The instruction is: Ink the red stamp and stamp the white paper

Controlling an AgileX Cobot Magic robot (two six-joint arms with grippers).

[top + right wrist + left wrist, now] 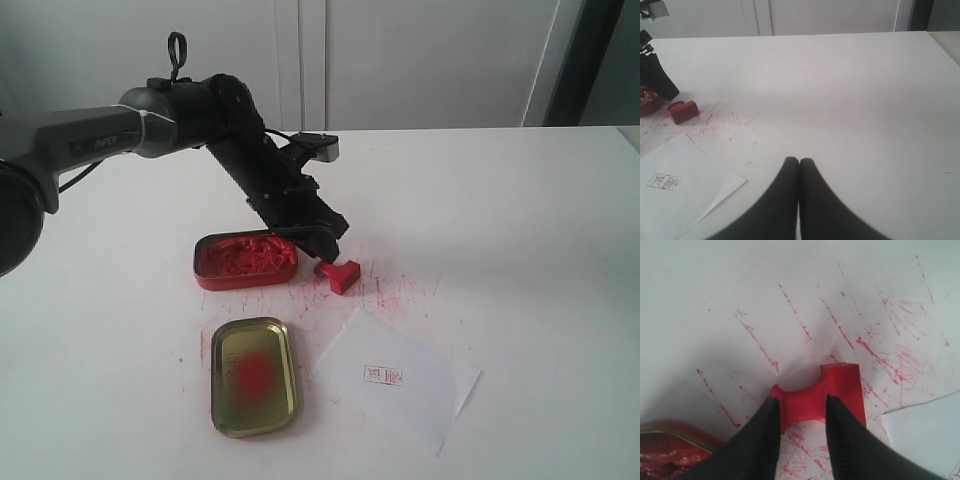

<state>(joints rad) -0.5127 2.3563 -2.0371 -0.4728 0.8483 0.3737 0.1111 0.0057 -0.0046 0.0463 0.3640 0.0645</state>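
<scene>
Clamp the red stamp (pixel 338 274) by its neck in the left end effector (pixel 802 402), on the desk (pixel 500 200) beside the ink tin (pixel 240 283), lift, turn base downward, keep the clenched right end effector (pixel 799 162) clear.

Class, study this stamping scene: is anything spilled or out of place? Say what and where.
Yes: red ink streaks are smeared over the table between the red ink tin and the white paper, around the red stamp. The gold lid bears a red smudge inside.

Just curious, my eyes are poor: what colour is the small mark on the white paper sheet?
Red: the small rectangular stamp mark shows best in the exterior view.
</scene>
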